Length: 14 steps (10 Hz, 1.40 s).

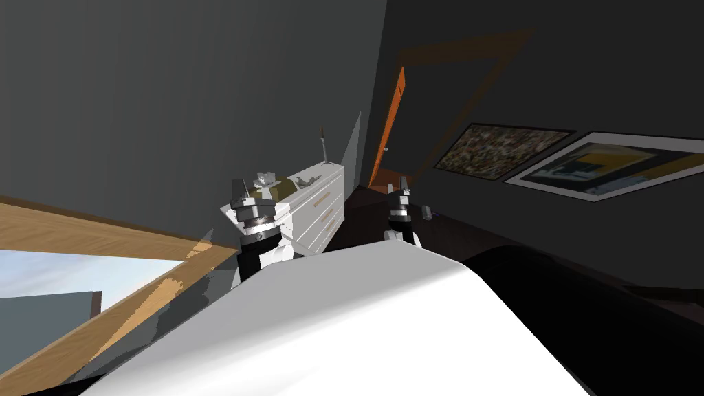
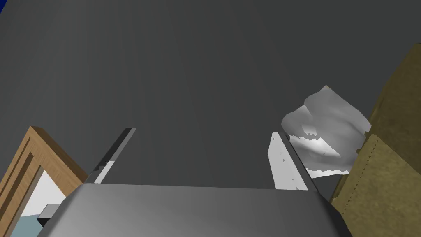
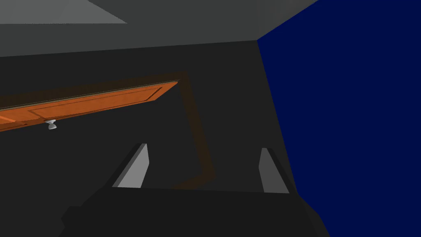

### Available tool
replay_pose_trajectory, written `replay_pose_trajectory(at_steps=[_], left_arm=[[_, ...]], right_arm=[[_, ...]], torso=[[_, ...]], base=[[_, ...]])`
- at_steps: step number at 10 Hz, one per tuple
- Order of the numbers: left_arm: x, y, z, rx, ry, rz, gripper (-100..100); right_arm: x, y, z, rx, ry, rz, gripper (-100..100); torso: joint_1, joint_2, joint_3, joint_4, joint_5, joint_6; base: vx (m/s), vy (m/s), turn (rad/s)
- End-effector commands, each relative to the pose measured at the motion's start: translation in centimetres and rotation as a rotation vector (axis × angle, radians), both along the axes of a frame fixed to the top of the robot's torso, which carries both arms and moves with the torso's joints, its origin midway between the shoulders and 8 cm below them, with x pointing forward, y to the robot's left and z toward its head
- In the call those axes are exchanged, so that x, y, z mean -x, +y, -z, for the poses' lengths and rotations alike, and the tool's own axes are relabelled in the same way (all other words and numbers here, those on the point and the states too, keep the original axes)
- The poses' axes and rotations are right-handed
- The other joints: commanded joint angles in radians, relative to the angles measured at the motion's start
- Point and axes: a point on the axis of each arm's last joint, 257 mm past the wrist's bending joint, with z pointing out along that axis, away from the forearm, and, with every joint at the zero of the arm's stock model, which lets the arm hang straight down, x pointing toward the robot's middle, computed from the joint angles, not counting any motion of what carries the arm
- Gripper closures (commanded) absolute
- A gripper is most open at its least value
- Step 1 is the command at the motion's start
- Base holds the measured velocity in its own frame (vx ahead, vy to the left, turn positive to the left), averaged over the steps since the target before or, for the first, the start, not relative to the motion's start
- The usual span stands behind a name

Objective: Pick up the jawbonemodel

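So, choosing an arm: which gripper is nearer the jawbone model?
Left. The left gripper has the jawbone model just outside one finger; the right gripper is apart, toward the orange door.

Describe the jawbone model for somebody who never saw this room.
Find the white dresser against the grey wall. An olive box sits on top, the jawbone model beside it. It is pale grey with jagged teeth, unlike the plain box.

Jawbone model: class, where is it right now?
In the left wrist view the grey jawbone model sits just outside the open left gripper, beside an olive-brown object; the head view shows both on the white dresser.
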Motion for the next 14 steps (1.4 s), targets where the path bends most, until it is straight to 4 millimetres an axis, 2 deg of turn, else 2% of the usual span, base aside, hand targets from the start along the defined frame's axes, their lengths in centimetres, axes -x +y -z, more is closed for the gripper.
replay_pose_trajectory(at_steps=[1, 6, 11, 12, 13, 14], left_arm=[[-0.4, 0.5, -0.1, -0.009, 0.015, 0.016, -100], [-2.0, 3.3, -1.2, 0.013, 0.062, 0.073, -100], [-3.3, 4.8, -1.3, 0.051, 0.118, 0.103, -100], [-3.7, 5.5, -2.0, 0.07, 0.12, 0.123, -100], [-3.9, 5.6, -1.5, 0.074, 0.142, 0.121, -100], [-4.3, 6.2, -2.2, 0.095, 0.146, 0.143, -100]], right_arm=[[0.0, 0.0, 0.0, 0.0, 0.0, 0.0, 0], [0.0, 0.0, 0.0, 0.0, 0.0, 0.0, 0], [0.0, 0.0, 0.0, 0.0, 0.0, 0.0, 0], [0.0, 0.0, 0.0, 0.0, 0.0, 0.0, 0], [0.0, 0.0, 0.0, 0.0, 0.0, 0.0, 0], [0.0, 0.0, 0.0, 0.0, 0.0, 0.0, 0]], torso=[[0.0, 0.0, 0.0, 0.0, 0.0, 0.0], [-0.002, 0.0, 0.0, 0.0, -0.001, 0.0], [-0.002, -0.001, -0.001, 0.0, 0.0, 0.0], [-0.001, -0.001, -0.001, 0.0, 0.0, 0.0], [-0.002, -0.001, -0.001, 0.0, 0.0, 0.0], [-0.002, -0.001, -0.001, 0.0, 0.0, 0.0]], base=[[-0.006, -0.02, -0.084], [-0.003, -0.04, -0.086], [0.013, -0.025, -0.042], [0.015, -0.03, -0.059], [0.015, -0.023, -0.03], [0.018, -0.028, -0.064]])
